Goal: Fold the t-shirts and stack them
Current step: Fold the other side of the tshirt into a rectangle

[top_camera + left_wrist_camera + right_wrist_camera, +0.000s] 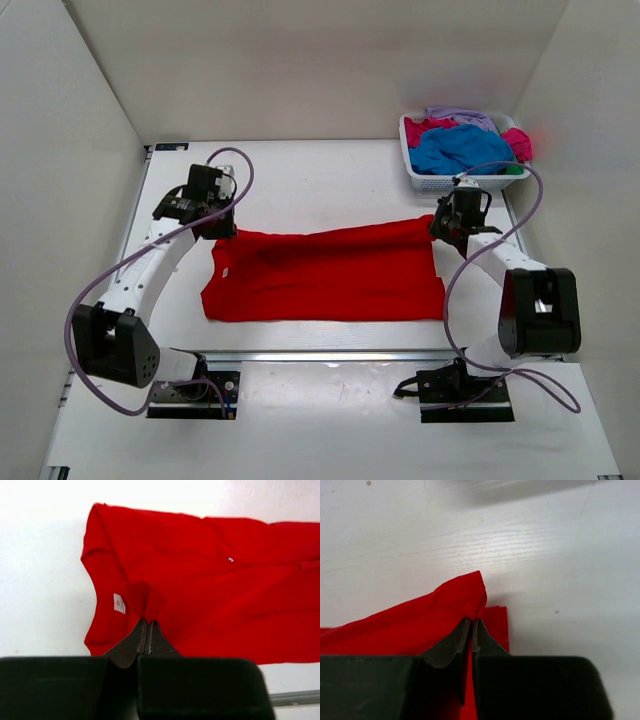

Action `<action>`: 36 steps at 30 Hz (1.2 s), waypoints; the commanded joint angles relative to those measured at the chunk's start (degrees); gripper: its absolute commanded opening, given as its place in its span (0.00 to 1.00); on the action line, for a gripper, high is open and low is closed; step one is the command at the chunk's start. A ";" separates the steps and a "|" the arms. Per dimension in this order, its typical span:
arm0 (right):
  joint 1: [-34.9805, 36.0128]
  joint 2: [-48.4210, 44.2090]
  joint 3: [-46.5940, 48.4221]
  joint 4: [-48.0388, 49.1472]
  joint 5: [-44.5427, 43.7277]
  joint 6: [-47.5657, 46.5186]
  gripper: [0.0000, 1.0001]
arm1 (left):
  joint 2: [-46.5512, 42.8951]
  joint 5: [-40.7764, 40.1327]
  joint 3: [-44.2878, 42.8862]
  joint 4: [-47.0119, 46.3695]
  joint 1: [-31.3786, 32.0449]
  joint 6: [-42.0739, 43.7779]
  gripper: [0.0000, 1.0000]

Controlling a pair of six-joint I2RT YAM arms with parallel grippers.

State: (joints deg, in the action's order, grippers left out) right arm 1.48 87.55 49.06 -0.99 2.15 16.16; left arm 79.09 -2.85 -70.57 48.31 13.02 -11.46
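Observation:
A bright red t-shirt (325,275) lies spread across the middle of the table, collar end to the left. My left gripper (222,228) is shut on its far left corner; in the left wrist view (147,621) a pinched peak of red cloth (144,599) rises from the closed jaws beside the white label (119,603). My right gripper (441,226) is shut on the far right corner, and the right wrist view (472,621) shows the lifted red cloth (460,595) above the table. More t-shirts, blue (458,148), magenta-pink (428,128) and lavender (458,116), lie bunched in the basket.
The white mesh basket (450,181) stands at the back right corner, just behind my right gripper. White walls enclose the table on three sides. A metal rail (330,354) runs along the near edge by the arm bases.

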 commanded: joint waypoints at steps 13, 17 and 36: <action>0.72 -17.23 -13.90 -1.63 2.25 3.00 0.00 | -13.52 2.50 17.65 -2.08 0.51 -2.77 0.00; 0.37 -18.20 -15.83 -3.75 1.37 4.49 0.00 | -14.75 2.50 19.93 -1.47 0.61 -3.30 0.00; -2.79 -26.90 -20.40 -12.53 -3.63 9.85 0.20 | -22.74 6.19 26.53 1.08 2.10 -6.73 0.00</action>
State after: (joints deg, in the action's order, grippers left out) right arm 0.05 63.05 28.86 -12.03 1.39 24.05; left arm 58.46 2.24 -43.83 47.97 14.66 -17.39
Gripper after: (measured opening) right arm 0.187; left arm 0.024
